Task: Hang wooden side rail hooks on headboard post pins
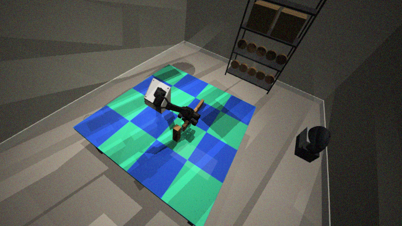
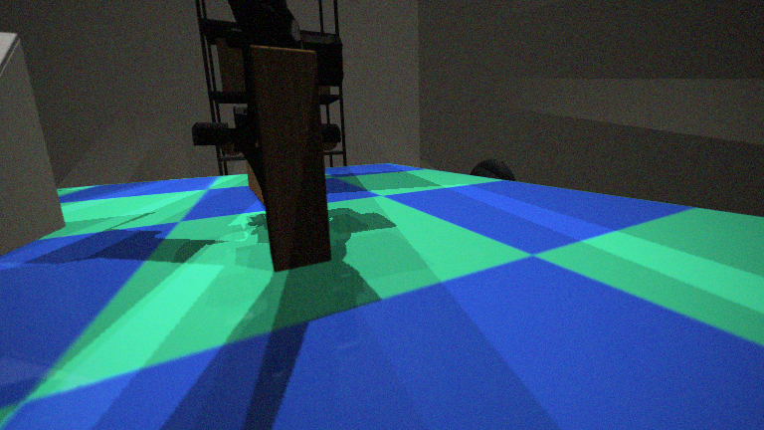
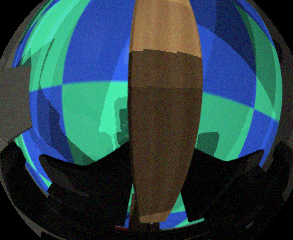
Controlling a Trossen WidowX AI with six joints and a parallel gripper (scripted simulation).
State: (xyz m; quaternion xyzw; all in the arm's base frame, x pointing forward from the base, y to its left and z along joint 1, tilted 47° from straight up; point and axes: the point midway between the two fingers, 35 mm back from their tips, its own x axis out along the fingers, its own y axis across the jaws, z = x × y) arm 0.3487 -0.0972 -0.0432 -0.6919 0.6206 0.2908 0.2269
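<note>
The wooden headboard post stands upright on the checkered table. The wooden side rail is a long light-brown bar that runs from the back right toward the post. Its near end lies close beside the post's top. My gripper is shut on the rail near that end, with dark fingers on both sides of the bar in the wrist view. In the exterior view the post hides most of the gripper and rail. The steel hooks, the slot and its pins are hidden.
The arm's white base box stands at the table's back left. A black shelf rack with boxes and round things stands on the floor behind. A dark object sits on the floor at the right.
</note>
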